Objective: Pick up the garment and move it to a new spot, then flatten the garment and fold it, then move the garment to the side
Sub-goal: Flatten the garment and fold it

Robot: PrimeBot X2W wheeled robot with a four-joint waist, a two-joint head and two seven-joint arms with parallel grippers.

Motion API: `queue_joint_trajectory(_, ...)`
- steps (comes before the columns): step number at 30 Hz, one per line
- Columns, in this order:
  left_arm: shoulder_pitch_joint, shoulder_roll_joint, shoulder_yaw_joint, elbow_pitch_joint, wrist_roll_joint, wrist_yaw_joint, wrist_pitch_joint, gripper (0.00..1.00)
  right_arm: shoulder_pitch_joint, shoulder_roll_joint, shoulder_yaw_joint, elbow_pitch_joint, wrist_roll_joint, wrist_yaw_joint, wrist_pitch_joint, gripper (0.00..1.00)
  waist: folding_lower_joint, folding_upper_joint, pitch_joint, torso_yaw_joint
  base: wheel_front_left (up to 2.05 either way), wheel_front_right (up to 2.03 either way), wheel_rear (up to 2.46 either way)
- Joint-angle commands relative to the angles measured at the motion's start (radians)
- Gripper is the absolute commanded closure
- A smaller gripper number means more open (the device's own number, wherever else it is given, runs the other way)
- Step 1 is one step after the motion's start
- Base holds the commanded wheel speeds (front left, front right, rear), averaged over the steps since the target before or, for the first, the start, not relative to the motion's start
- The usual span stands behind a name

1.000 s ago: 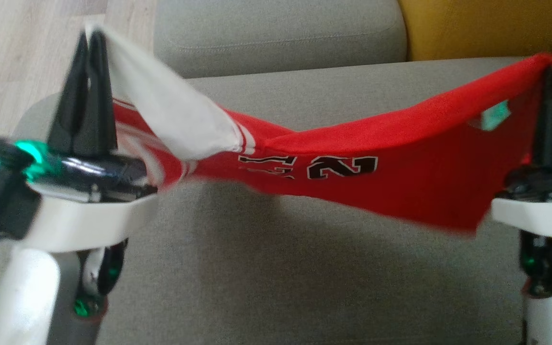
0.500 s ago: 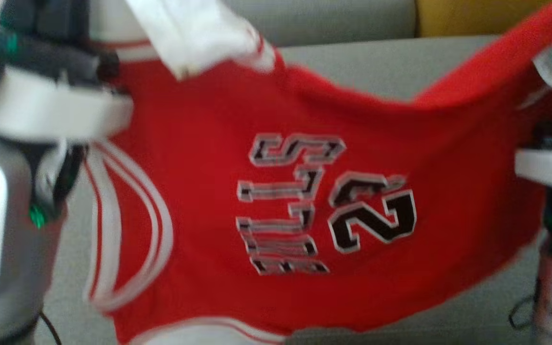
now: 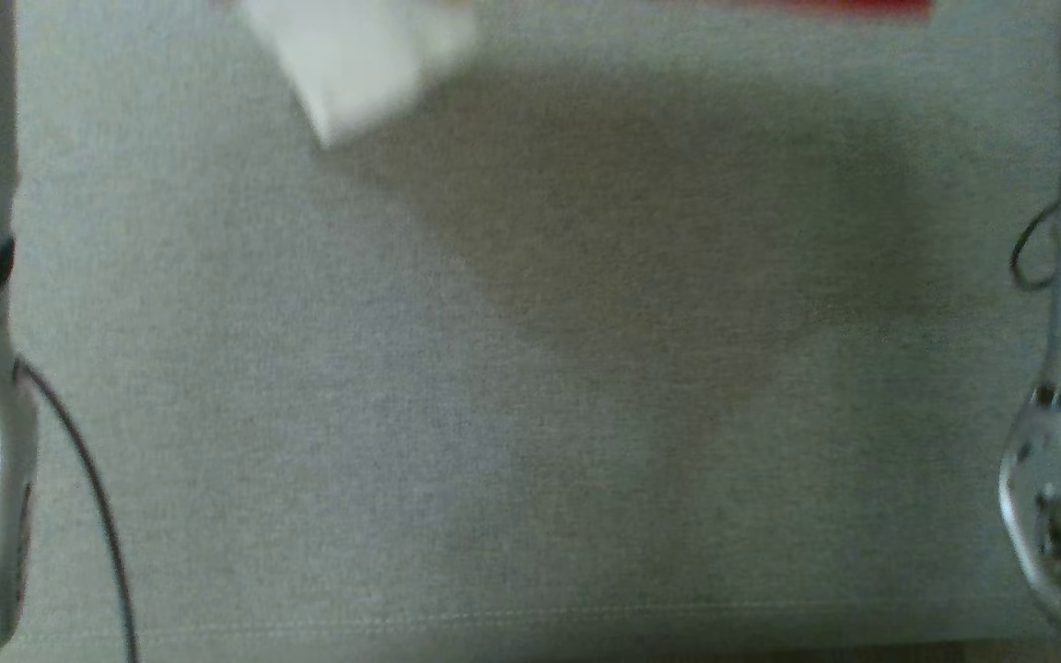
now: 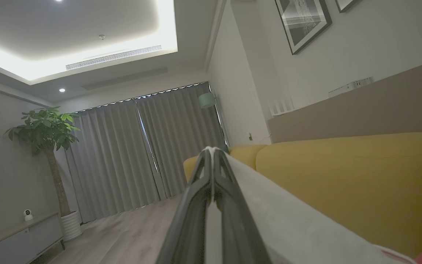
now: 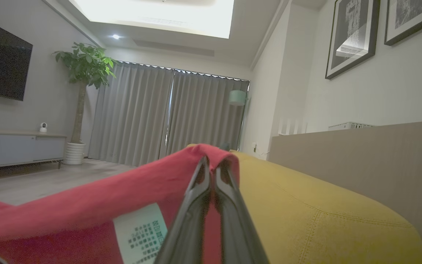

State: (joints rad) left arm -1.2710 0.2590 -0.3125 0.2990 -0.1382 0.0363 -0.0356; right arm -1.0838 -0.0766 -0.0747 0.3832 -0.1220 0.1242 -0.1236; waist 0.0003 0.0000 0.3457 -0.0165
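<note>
Between the left claw's fingers I have a white flap of the garment pinched tight. The jaws are pressed together with only the cloth between them. From there the fabric runs off down and to that claw's right, turning red at the far corner.

The right claw is clamped the same way on a red edge. The hem folds over its tips, and the rest sags away to its left. A printed label hangs just beside the fingers.

Beyond both claws I see the yellow sofa, so both are pointing up and out, well off any surface.

Below the claws, in the head view, lies the grey seat. Only a white corner and a thin red strip of the garment show at the far edge, and a broad shadow falls on the seat underneath. So the garment hangs in the air, spread between my two grips and touching nothing.

I judge this to be the carry to a new spot, with flattening yet to come. The next move calls for lowering both claws together while keeping them apart, so the cloth stays taut. The hanging edge should meet the seat first and the rest lay out flat. If one side drops early, I expect it to bunch.
</note>
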Motion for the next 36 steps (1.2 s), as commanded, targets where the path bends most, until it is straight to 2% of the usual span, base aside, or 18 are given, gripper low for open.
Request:
queue_joint_trajectory(1, -0.077, 0.015, 0.021, 0.006, 0.006, 0.011, -0.022, 1.0, -0.064, 0.009, -0.004, 0.019, -0.033, 0.007, -0.022, 1.0, -0.0003, 0.0, 0.054, 0.029, 0.0, 0.0, 0.0)
queue_joint_trajectory(7, -0.088, -0.073, 0.005, 0.162, -0.028, 0.021, -0.116, 1.0, -0.169, 0.003, -0.076, 0.269, -0.157, 0.007, -0.09, 1.0, -0.0003, 0.0, 0.128, 0.082, 0.0, 0.0, 0.0)
queue_joint_trajectory(12, 0.014, -0.103, 0.009, 0.236, -0.078, 0.005, -0.179, 1.0, -0.139, 0.004, -0.14, 0.422, -0.201, 0.007, -0.124, 1.0, -0.0003, 0.0, 0.174, 0.104, 0.0, 0.0, 0.0)
queue_joint_trajectory(17, 0.15, -0.116, 0.019, 0.237, -0.123, -0.019, -0.214, 1.0, -0.074, -0.002, -0.175, 0.508, -0.198, 0.007, -0.136, 1.0, -0.0003, 0.0, 0.187, 0.103, 0.0, 0.0, 0.0)
queue_joint_trajectory(22, 0.301, -0.113, 0.041, 0.163, -0.158, -0.035, -0.224, 1.0, -0.014, 0.004, -0.164, 0.518, -0.146, 0.007, -0.138, 1.0, -0.0003, 0.0, 0.175, 0.083, 0.0, 0.0, 0.0)
queue_joint_trajectory(29, 0.519, -0.109, 0.076, -0.028, -0.178, -0.038, -0.226, 1.0, 0.098, 0.015, -0.103, 0.474, -0.046, 0.007, -0.138, 1.0, -0.0003, 0.0, 0.117, 0.061, 0.0, 0.0, 0.0)
queue_joint_trajectory(36, 0.83, -0.116, 0.096, -0.241, -0.187, -0.021, -0.226, 1.0, 0.308, 0.004, -0.032, 0.365, 0.083, 0.007, -0.138, 1.0, -0.0003, 0.0, -0.001, 0.062, 0.0, 0.0, 0.0)
